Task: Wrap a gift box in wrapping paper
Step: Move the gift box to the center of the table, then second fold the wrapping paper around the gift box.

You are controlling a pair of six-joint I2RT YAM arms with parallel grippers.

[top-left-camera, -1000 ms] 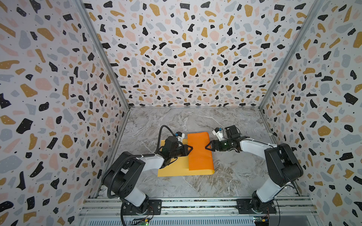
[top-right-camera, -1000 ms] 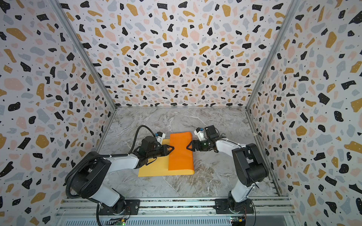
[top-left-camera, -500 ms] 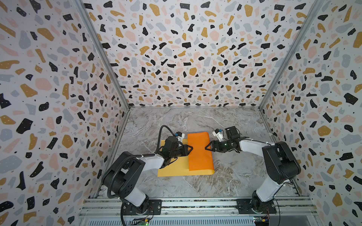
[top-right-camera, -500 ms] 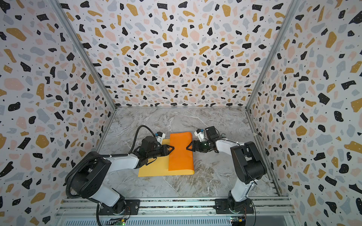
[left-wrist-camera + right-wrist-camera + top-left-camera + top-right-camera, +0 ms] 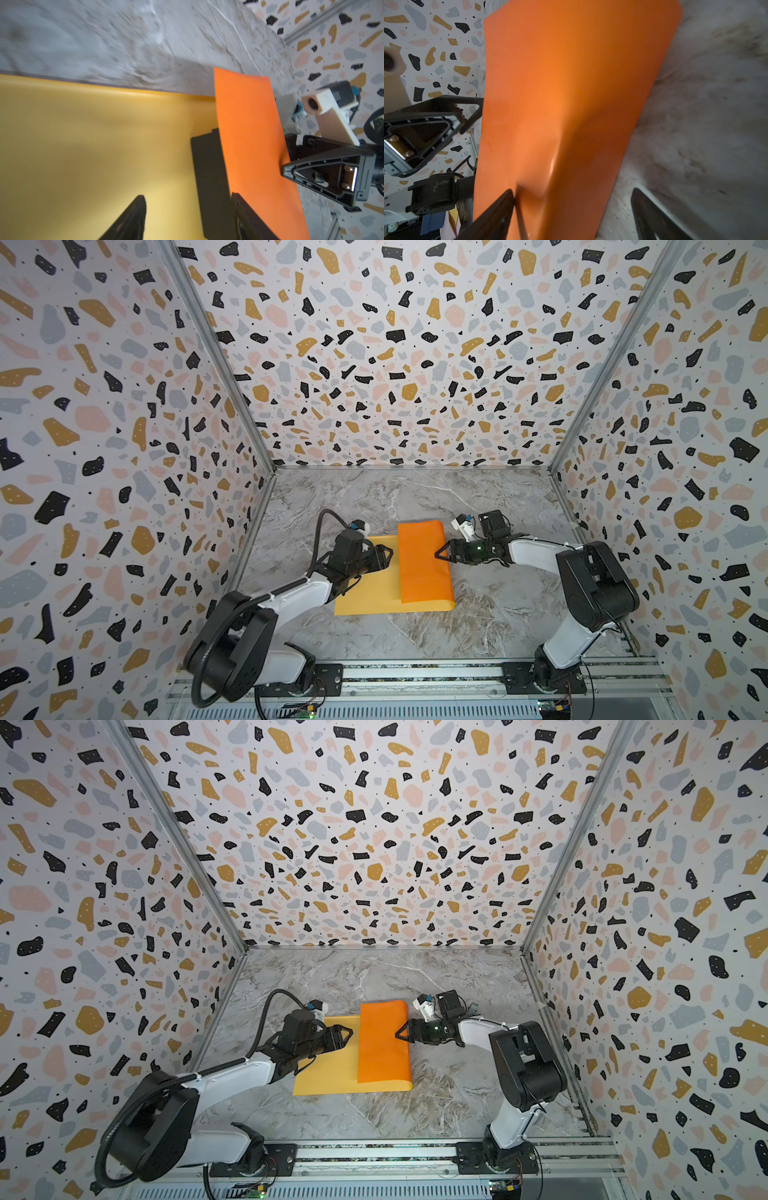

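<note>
The wrapping paper [image 5: 374, 593] is spread on the marble table [image 5: 415, 497] with its yellow face up. Its right part is folded over, so that an orange flap [image 5: 422, 560] is shown. The gift box [image 5: 207, 166] is found under that flap. Only its dark edge is seen, in the left wrist view, at the flap's free edge; in both top views it is hidden.

The left gripper [image 5: 388, 559] is held just beside the flap's free edge, and its fingers [image 5: 133, 216] are seen apart with nothing clamped. The right gripper [image 5: 438, 555] is placed at the folded side, and its fingers [image 5: 496, 209] are also spread wide. One appears to be pressed against the orange surface, while the other is held over bare table.

The step in hand is judged to be the laying of this first flap over the box. For it to be done well, the flap should be drawn taut across the box top and creased along the box edge, so that no slack is left. The box should not be pushed sideways while the paper is pressed. The yellow remainder can then be taken by its outer edge and brought over, and a square overlap should be aimed for.
</note>
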